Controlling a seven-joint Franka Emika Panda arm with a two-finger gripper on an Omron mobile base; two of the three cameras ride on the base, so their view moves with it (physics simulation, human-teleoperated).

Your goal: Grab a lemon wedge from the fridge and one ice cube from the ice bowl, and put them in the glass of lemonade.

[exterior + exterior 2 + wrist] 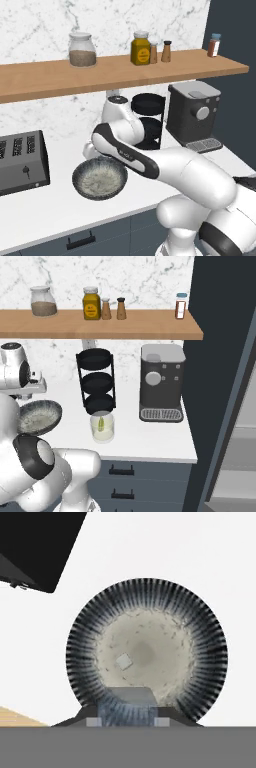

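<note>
Robot jaws hang directly above the ice bowl [200, 662], closed on what looks like a translucent ice cube [125, 702] pinched between the tips. A second, smaller cube [123, 661] lies straight below the jaws, a little off the bowl's middle.

The glass of lemonade [102, 427] stands on the white counter [150, 441] to the right of the jaws and lower, just past the bowl's rim, seen from the right base camera. A yellow-green lemon wedge [101, 423] already appears to float in it, so the carry sideways to the glass looks like the last leg.

A black three-tier rack [96, 381] rises just behind the glass, near enough to be clipped if the swing goes too deep. A coffee machine [161, 381] sits farther right, then the dark fridge [220, 381]. On the jaws' other side lies a toaster [22, 161], well apart from the route. Nothing stands between the bowl and the glass.
</note>
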